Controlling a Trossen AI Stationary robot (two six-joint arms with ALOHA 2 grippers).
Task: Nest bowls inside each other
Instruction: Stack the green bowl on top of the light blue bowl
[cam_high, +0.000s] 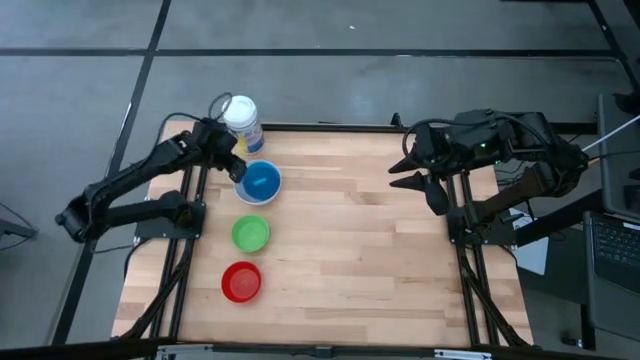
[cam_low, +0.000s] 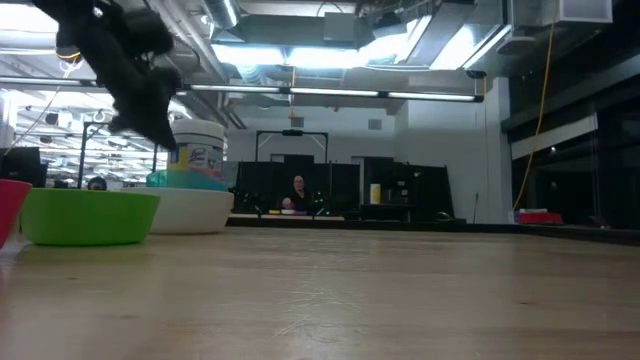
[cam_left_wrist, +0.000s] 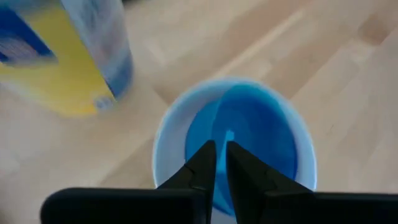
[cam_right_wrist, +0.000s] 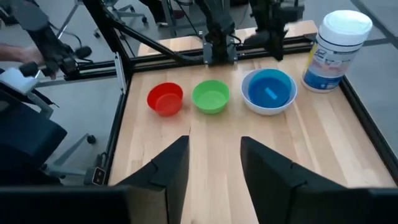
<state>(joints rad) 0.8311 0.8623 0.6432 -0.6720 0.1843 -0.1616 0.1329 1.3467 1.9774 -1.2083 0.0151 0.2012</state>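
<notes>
A white bowl (cam_high: 259, 183) stands at the table's far left with a blue bowl (cam_left_wrist: 249, 134) nested inside it. In the low view a teal rim (cam_low: 178, 179) shows above the white bowl's rim. A green bowl (cam_high: 250, 233) and a red bowl (cam_high: 241, 282) stand apart in a row toward the near edge. My left gripper (cam_left_wrist: 221, 149) hovers shut just above the nested bowls, with nothing between its fingers. My right gripper (cam_right_wrist: 214, 143) hangs open, high over the table's right side.
A white canister with a blue and yellow label (cam_high: 243, 122) stands at the far left corner, right behind the nested bowls and beside my left gripper. Bare wooden tabletop (cam_high: 360, 250) lies between the bowls and the right arm.
</notes>
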